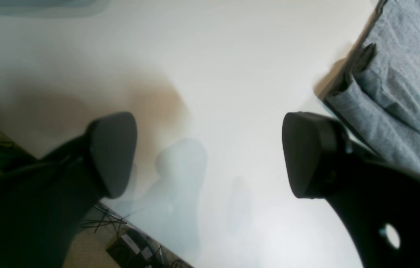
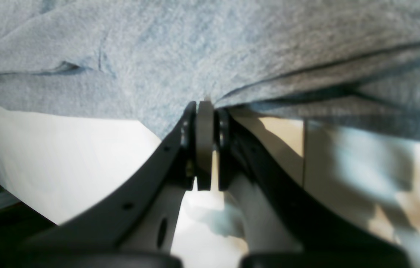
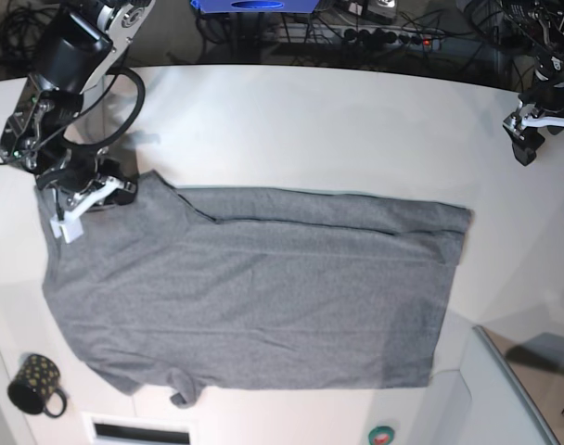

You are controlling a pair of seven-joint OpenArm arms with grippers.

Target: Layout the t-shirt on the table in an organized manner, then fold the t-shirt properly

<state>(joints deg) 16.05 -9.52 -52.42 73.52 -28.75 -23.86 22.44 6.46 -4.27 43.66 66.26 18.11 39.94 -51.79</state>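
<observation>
1. Far left of the table, near its left edge, the right gripper is down at the upper left corner of the t-shirt. Up close from the wrist, its jaws are pressed together with a thin edge of the grey cloth pinched between them, right where a fold line runs off to the side.

2. In the front left corner of the table sits a small black mug with pale dots, its handle turned to the right. It stands just beside the shirt's lower left edge, not touching it as far as I can see.

3. The t-shirt covers the middle of the table, spread mostly flat. Its far long edge is doubled over in a narrow band running from the gripped corner toward the right. A small bunched flap sticks out at the front edge, left of centre. The right edge lies fairly straight, short of the table's right side.

4. Near the front edge, right of centre, a small round green and red button shows.

5. At the far right corner, the left gripper hangs over bare white tabletop, well apart from the shirt in the overhead view. From its own wrist camera the two dark fingertips stand wide apart with nothing between them, and a folded grey edge of the shirt lies off to one side.
</observation>
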